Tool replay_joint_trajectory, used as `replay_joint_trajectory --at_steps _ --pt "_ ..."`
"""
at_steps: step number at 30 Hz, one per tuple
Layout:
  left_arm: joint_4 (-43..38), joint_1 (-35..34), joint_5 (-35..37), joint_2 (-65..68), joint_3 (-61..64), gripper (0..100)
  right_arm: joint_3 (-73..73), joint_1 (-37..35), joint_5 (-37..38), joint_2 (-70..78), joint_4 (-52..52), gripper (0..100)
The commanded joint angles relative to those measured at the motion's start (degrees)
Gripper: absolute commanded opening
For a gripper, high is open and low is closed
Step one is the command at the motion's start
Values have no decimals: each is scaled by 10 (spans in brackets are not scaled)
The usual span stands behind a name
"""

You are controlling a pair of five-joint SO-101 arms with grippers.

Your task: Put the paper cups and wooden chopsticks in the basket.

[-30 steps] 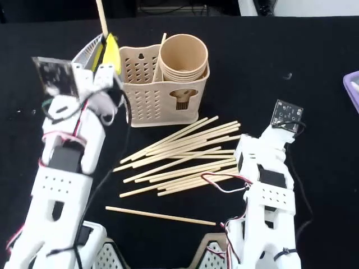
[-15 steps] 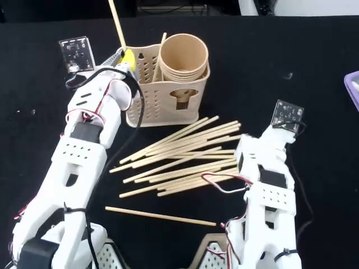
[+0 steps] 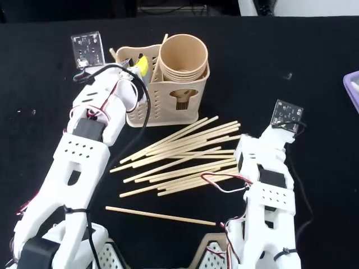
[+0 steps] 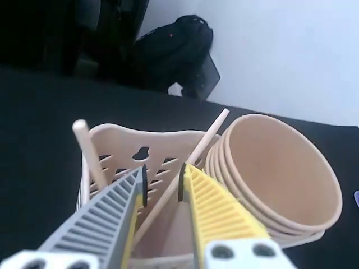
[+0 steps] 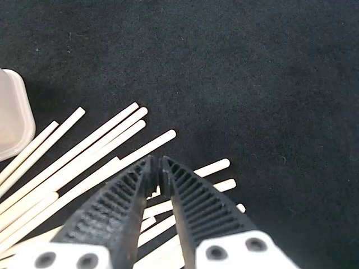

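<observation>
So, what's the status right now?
Left gripper open over the basket. Right gripper shut, empty, above loose chopsticks. Cups in basket. Nothing seen in the way.

My left arm (image 3: 73, 174) and right arm (image 3: 269, 190) are white, with perforated panels (image 3: 77, 150) and red, black, white wires (image 3: 224, 185). My left gripper (image 4: 162, 182) is ribbed grey-and-yellow, and my right gripper (image 5: 155, 165) is ribbed black.

The beige basket (image 3: 162, 103) has slotted walls. It holds tan paper cups (image 3: 183, 53). Pale wooden chopsticks (image 3: 179, 159) lie on the black table (image 3: 280, 45). The left end effector (image 4: 162, 182) is ribbed grey and yellow, the right end effector (image 5: 155, 168) ribbed black.
</observation>
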Motion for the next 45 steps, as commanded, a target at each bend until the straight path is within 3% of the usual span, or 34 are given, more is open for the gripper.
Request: replay_joint_trajectory --at_steps 1,5,10,14,17,21,24,29,32,35,38,45 --pt "72 -11 4 -32 -49 126 -2 -5 -2 -10 -17 29" --pt "139 -64 4 -113 -44 126 -2 -5 -2 -10 -17 29" --pt "243 -185 4 -245 -29 127 -4 -5 -2 -14 -16 29" --pt "276 -268 -16 -338 103 130 -22 0 10 -15 -10 30" --pt "230 -291 -94 -395 260 128 -79 -6 80 -15 52 30" --pt "178 -307 -179 -478 429 127 -193 -62 213 -13 219 30" --pt "174 -312 -164 -556 515 127 -271 -106 315 -13 346 44" --pt "183 -309 -148 -687 596 127 -316 -171 463 -14 509 188" --pt "208 -307 -142 -753 620 127 -294 -236 578 -15 574 169" --pt "223 -307 -142 -744 611 127 -254 -302 643 -15 602 131" --pt "222 -307 -143 -736 608 127 -219 -367 649 -9 590 124" --pt "224 -312 -142 -736 607 127 -184 -538 529 -9 542 124"
